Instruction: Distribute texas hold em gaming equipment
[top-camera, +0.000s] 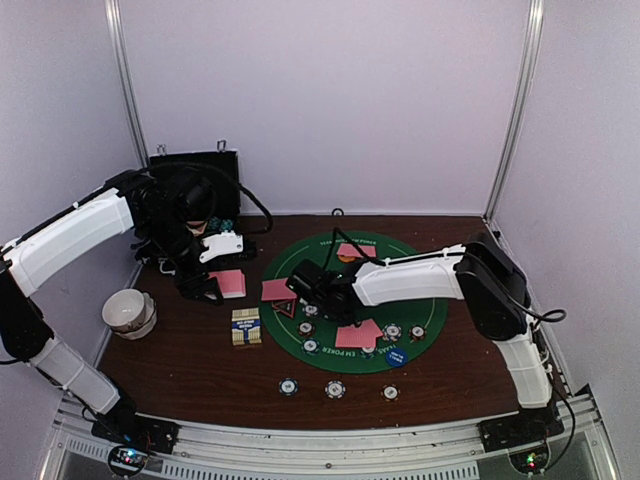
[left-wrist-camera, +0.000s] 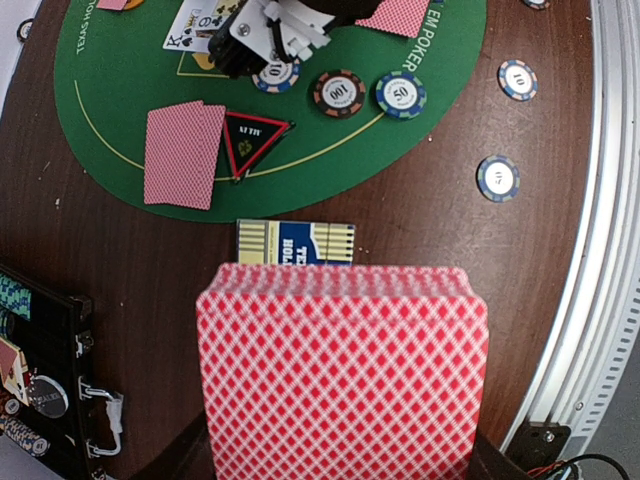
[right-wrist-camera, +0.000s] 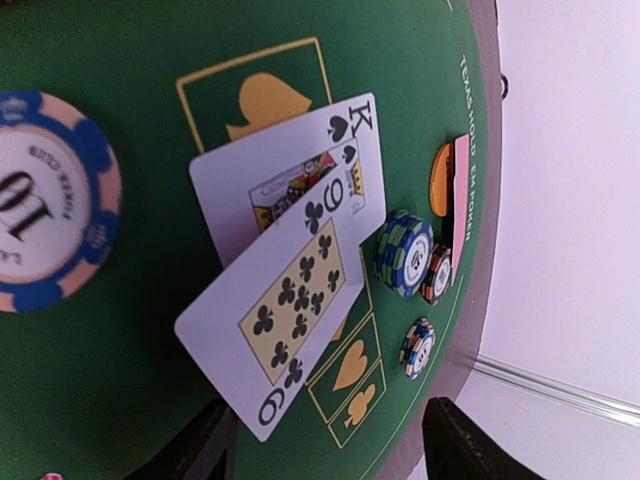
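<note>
My left gripper (top-camera: 208, 276) is shut on a deck of pink-red-backed cards (left-wrist-camera: 343, 370), held above the brown table left of the green mat (top-camera: 420, 300); the deck hides its fingers. My right gripper (right-wrist-camera: 325, 450) is open low over the mat's left part. A face-up nine of clubs (right-wrist-camera: 290, 320) lies in front of it, overlapping a king of spades (right-wrist-camera: 290, 170). A blue-white 10 chip (right-wrist-camera: 45, 200) sits beside them. Two face-down cards (left-wrist-camera: 185, 155) and the red-black triangle marker (left-wrist-camera: 255, 140) lie at the mat's near-left edge. Chips (left-wrist-camera: 340, 92) line up nearby.
A card box (top-camera: 246, 326) lies on the table under the deck. The white bowl (top-camera: 130, 310) stands far left, the black case (top-camera: 195, 175) at the back left. Three chips (top-camera: 335, 389) sit near the front edge. Chip stacks (right-wrist-camera: 403, 253) and an orange disc (right-wrist-camera: 440, 180) are across the mat.
</note>
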